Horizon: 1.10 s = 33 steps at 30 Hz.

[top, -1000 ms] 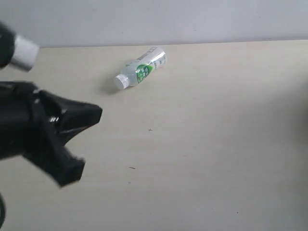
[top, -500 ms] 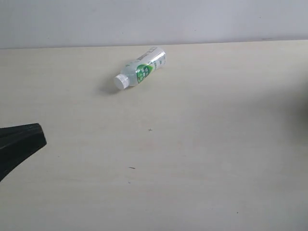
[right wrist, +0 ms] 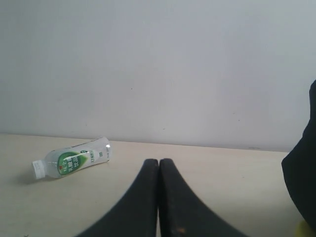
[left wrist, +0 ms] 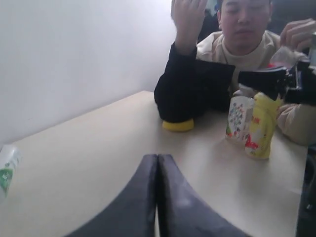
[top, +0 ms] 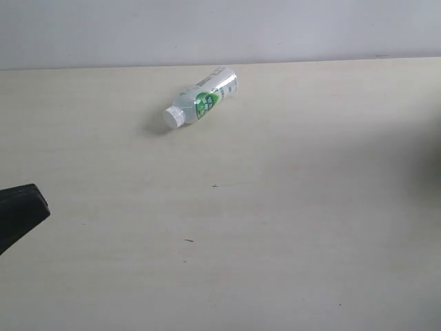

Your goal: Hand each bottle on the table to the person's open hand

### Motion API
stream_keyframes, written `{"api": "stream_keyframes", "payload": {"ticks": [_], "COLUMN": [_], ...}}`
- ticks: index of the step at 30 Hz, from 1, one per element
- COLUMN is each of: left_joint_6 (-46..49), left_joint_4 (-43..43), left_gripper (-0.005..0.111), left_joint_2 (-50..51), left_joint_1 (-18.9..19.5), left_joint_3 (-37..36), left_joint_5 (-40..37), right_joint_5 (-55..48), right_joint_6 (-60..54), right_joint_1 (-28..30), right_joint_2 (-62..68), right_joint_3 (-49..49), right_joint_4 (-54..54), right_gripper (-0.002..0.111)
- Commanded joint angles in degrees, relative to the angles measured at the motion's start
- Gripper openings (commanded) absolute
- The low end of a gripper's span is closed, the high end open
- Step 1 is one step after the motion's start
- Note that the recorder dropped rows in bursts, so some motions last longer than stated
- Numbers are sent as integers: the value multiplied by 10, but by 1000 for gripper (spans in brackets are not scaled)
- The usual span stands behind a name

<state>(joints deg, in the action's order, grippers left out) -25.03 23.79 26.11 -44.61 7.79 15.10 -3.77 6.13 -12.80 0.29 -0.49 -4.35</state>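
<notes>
One clear bottle [top: 201, 102] with a white cap and a green-marked label lies on its side at the back of the pale table [top: 289, 227]. It also shows as the lying bottle [right wrist: 71, 160] in the right wrist view and as a bottle end [left wrist: 6, 168] at the edge of the left wrist view. A yellow bottle [left wrist: 260, 126] and a colourfully labelled bottle [left wrist: 239, 116] stand near the person. My left gripper [left wrist: 157, 157] is shut and empty; only its dark tip [top: 27, 207] shows at the exterior view's left edge. My right gripper [right wrist: 158, 160] is shut and empty, well short of the lying bottle.
A person [left wrist: 244, 29] sits at the table's far side with one hand [left wrist: 187, 17] raised and a dark-sleeved forearm [left wrist: 185, 94] resting on a yellow round thing [left wrist: 177, 125]. A black arm part [left wrist: 269, 81] hangs above the two standing bottles. A pale wall backs the table.
The left arm has pulled back to the left in the exterior view, from filling the left side to only a tip at the edge. The lying bottle has not moved.
</notes>
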Motion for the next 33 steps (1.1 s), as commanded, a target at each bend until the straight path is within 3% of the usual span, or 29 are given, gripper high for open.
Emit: {"api": "stream_keyframes", "payload": {"ticks": [1,14,33], "left_joint_6": [-3,0,7], "left_joint_4": [-4,-4,-4], "left_gripper": [0,0,0], "left_joint_2": [-1,-1,-1], "left_joint_1": [2,2,2], "left_joint_3": [-2,-2,-2], "left_joint_5": [71,69,2], "right_joint_5": [0,0,0], "right_joint_6": [0,0,0], "right_joint_1": [2,2,2], "right_joint_2": [-3,-3,-3], "right_joint_3": [2,2,2], "right_joint_4": [-1,-1,-1], "right_gripper": [0,0,0]}}
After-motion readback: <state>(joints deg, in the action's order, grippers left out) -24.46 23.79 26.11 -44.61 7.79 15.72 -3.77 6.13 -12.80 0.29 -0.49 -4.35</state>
